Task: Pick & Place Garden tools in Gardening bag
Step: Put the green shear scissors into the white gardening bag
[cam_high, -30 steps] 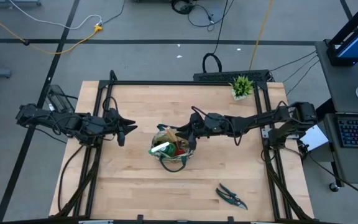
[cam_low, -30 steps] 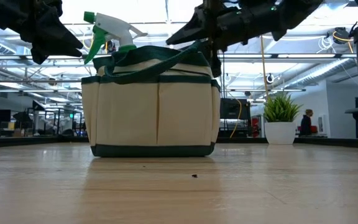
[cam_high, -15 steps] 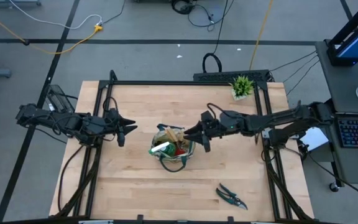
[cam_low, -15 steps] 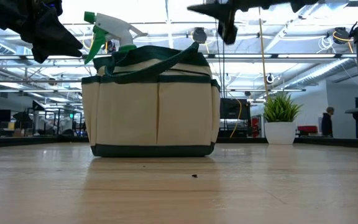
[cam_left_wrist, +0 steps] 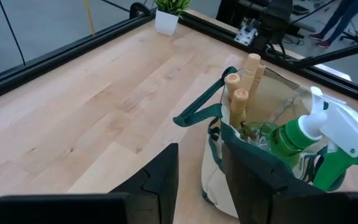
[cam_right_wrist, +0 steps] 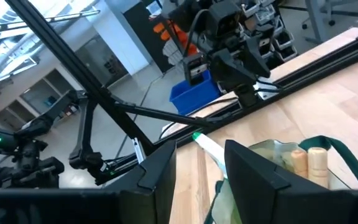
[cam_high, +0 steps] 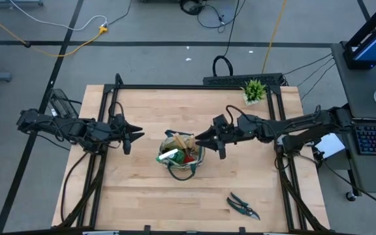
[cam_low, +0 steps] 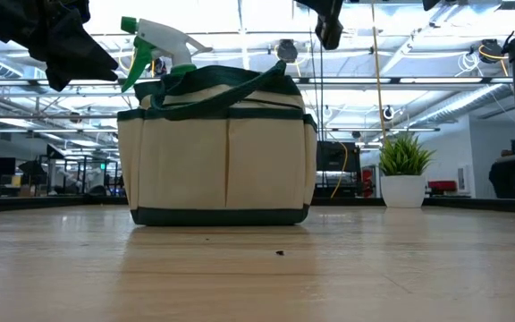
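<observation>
The khaki gardening bag (cam_high: 180, 156) with dark green trim stands upright on its base mid-table. A green-and-white spray bottle (cam_low: 155, 45), wooden tool handles (cam_left_wrist: 238, 93) and a red item (cam_high: 189, 156) stick out of its top. Dark pruning shears (cam_high: 242, 206) lie flat on the table near the front right. My left gripper (cam_high: 137, 136) hovers open to the left of the bag, pointing at it. My right gripper (cam_high: 201, 139) hangs open high at the bag's right, above its rim (cam_right_wrist: 291, 162). Neither has anything between its fingers.
A small potted green plant (cam_high: 254, 91) stands at the table's far right corner. A black frame rail (cam_high: 194, 86) runs along the table's edges. Bare wood lies in front of the bag and to its far side.
My right gripper has risen from just over the bag's top and drawn back toward the table's right edge, so that in the low view only its lower part still shows at the top. The bag and its contents have stayed in place.
</observation>
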`<state>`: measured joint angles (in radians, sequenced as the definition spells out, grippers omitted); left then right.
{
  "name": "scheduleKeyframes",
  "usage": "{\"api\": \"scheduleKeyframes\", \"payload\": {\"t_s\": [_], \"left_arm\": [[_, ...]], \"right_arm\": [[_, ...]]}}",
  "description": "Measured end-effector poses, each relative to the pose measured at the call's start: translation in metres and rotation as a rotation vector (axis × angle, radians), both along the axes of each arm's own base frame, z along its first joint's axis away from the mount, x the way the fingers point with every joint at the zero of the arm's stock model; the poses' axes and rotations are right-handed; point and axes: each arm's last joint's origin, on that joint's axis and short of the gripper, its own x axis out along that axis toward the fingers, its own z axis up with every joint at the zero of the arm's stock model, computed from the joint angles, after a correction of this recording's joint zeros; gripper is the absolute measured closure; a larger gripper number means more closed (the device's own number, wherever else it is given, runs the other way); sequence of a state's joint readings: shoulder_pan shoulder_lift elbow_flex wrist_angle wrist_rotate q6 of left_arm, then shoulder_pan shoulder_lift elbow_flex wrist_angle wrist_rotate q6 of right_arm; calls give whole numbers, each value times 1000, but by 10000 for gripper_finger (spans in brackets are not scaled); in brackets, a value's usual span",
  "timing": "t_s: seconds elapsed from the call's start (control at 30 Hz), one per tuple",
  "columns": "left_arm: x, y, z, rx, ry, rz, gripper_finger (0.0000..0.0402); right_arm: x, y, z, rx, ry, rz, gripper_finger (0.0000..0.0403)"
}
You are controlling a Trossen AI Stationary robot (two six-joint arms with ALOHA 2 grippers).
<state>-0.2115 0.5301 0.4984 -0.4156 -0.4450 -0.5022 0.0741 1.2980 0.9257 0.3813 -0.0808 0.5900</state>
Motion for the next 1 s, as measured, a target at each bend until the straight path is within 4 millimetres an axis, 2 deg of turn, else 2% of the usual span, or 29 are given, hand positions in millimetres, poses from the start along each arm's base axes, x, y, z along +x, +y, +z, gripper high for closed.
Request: {"api": "scheduleKeyframes", "payload": {"t_s": [0.47, 0.6, 0.8, 1.0], "left_arm": [[0, 0, 0, -54, -16, 22, 272], [0, 0, 0, -51, -15, 21, 272], [0, 0, 0, -54, -15, 22, 272], [0, 0, 0, -56, -17, 23, 272]], "right_arm": [[0, 0, 1, 1, -11, 2, 275], [-1, 4, 1, -16, -10, 110, 275], [-8, 34, -7, -166, 43, 239, 275], [-29, 67, -6, -327, 95, 241, 275]]}}
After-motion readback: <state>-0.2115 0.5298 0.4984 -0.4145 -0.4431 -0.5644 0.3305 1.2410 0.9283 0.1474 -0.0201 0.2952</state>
